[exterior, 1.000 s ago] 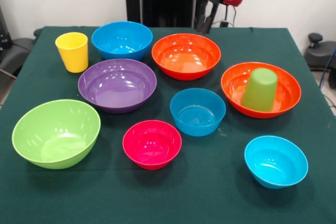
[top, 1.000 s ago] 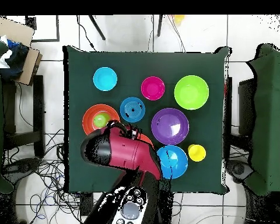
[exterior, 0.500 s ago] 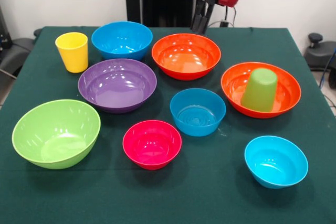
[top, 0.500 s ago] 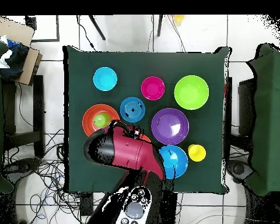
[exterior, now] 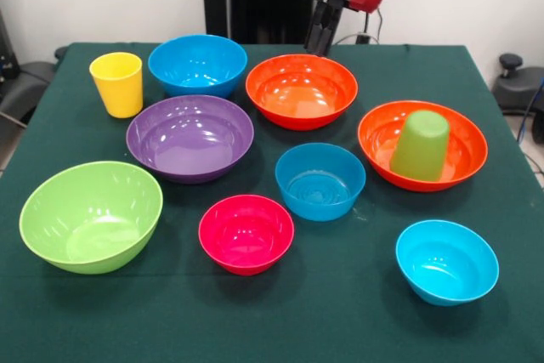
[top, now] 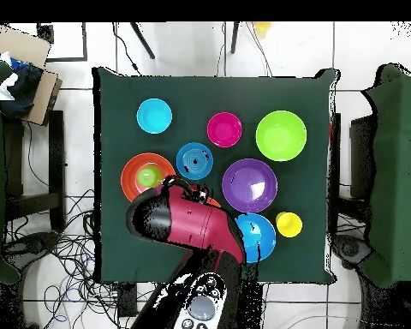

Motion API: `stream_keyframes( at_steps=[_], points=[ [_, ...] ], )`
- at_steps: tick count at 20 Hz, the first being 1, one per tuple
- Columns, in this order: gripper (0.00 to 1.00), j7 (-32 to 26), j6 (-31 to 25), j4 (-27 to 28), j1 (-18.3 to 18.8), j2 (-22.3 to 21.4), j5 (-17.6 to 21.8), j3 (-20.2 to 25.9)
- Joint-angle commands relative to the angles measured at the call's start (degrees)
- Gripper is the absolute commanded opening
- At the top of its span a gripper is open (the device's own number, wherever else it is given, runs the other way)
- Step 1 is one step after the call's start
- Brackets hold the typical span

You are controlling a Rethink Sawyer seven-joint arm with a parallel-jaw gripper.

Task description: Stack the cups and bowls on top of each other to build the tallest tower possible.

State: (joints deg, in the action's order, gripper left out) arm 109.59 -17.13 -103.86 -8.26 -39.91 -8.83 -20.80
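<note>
Gripper [exterior: 318, 38] hangs above the far orange bowl [exterior: 302, 91]; it is closed. Green cup [exterior: 420, 145] sits upside down in the second orange bowl [exterior: 382, 133]. Purple bowl [exterior: 189, 138], pink bowl [exterior: 246, 234] and yellow cup [exterior: 117, 84] stand apart, unstacked.

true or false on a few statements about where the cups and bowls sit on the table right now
1. The green cup stands upside down inside an orange bowl. True.
2. The yellow cup sits inside the purple bowl. False: it stands on the table beside that bowl.
3. The pink bowl is stacked on a blue bowl. False: both rest separately on the table.
4. The gripper holds nothing. True.
5. The lime green bowl is empty. True.
</note>
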Motion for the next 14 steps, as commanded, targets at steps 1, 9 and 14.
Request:
stream_keyframes(
  at_steps=[1,9,14],
  points=[
    [0.0,3.3,1.4,-1.6,0.7,0.8,4.3,6.2],
    [1.0,3.4,0.8,-1.0,0.3,1.0,4.4,5.5],
    [1.0,3.2,0.5,-1.1,0.4,0.8,4.3,5.6]
  ],
)
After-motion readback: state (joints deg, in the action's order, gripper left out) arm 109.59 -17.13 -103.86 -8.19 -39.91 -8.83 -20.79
